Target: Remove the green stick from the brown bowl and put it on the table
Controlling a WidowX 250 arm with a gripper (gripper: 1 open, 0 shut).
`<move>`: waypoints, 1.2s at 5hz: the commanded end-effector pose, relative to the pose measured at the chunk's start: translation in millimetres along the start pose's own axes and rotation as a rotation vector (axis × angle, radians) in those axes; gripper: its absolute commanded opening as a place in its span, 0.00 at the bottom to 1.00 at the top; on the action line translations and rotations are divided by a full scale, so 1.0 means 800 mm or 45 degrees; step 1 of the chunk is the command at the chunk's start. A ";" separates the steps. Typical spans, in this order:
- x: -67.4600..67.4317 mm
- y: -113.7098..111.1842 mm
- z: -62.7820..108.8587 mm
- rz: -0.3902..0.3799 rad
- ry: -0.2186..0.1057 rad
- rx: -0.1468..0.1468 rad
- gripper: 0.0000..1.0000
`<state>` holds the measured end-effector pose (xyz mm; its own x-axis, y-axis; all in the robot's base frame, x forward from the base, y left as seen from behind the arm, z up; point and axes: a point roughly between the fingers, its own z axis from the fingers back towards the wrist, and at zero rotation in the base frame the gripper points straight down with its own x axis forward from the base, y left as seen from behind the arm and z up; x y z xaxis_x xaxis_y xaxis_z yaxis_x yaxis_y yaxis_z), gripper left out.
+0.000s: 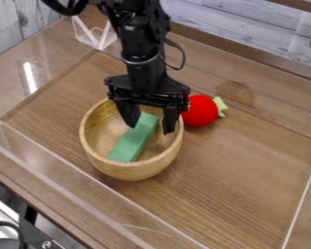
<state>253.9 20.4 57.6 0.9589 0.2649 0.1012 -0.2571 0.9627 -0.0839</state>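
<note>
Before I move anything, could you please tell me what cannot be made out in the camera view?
- Far rim of the bowl: behind the end effector.
- Top of the arm: cut off by the upper edge.

One bowl (98, 160), one green stick (133, 139), one red toy (198, 111), one tool (147, 111).

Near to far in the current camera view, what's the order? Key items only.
Green stick inside the brown bowl, then the red toy with the green tip, then the clear acrylic wall at the far edge of the table. Gripper overlaps the bowl, so it's left out of the order.
</note>
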 end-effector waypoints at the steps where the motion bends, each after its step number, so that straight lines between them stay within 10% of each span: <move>1: 0.006 0.000 0.005 -0.004 -0.028 0.002 1.00; 2: 0.006 -0.001 0.006 -0.008 -0.033 0.001 1.00; 3: 0.006 -0.001 0.002 -0.005 -0.029 0.007 0.00; 6: 0.016 -0.026 0.055 -0.043 -0.117 0.034 0.00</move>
<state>259.2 4.6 92.1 0.9619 0.2289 0.1495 -0.2243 0.9734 -0.0470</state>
